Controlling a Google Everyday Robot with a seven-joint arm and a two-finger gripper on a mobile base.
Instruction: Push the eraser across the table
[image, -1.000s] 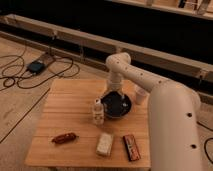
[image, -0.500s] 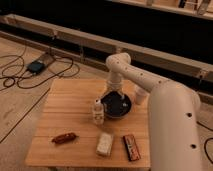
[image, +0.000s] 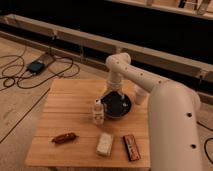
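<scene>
One white arm (image: 132, 75) stretched from the right side of the frame, bent at an elbow above the far part of the table (image: 70, 102) and pointed downward. At its end the gripper (image: 115, 100) hung over a dark round bowl (image: 120, 109) near the middle of the table top. It was spread, but dark against dark, so I could not tell whether it touched the bowl. Just left of the bowl stood a small pale bottle (image: 98, 111), upright. A white cup (image: 140, 95) sat to the right of the bowl, partly hidden by the arm.

Three things lay along the near edge of the table. The eraser (image: 131, 147) lay flat toward the lower right corner, its long side running roughly toward the near edge, well apart from the gripper. Just left of it, not touching, lay a pale block (image: 105, 144). Farther left — near the lower left corner — lay a reddish-brown sausage-shaped thing (image: 64, 137). Cables (image: 20, 75) trailed over the floor in the upper left of the frame.
</scene>
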